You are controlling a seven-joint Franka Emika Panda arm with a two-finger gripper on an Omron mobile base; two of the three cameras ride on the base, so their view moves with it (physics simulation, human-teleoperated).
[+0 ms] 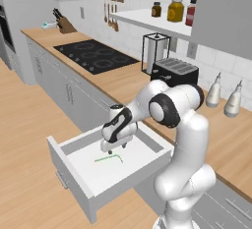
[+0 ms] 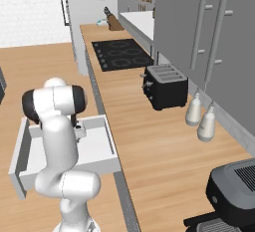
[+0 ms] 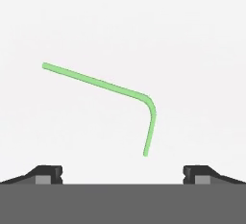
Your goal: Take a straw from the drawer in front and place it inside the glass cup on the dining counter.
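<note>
The drawer [image 1: 74, 147] stands pulled out below the wall counter, its white floor bare except for the straw [image 1: 109, 158]. The straw [image 3: 96, 80] is thin, light green and bent at one end, lying flat. My gripper [image 1: 115, 149] hangs just above the straw, pointing down into the drawer, with the jaws wide open and nothing between them. In the hand view the gripper [image 3: 122, 172] straddles the bent short end of the straw, and the fingertips [image 3: 48, 172] stay clear of it. From the right base, the arm hides the middle of the drawer [image 2: 97, 146]. The glass cup and the dining counter are out of view.
On the wood-topped wall counter [image 1: 128, 83] stand a black toaster [image 1: 174, 71], a wire holder [image 1: 155, 51], two pale bottles [image 1: 214, 91] and a knife block [image 1: 64, 24]. A black cooktop [image 1: 96, 56] is set into it. A dark coffee machine [image 2: 234, 191] sits at near right.
</note>
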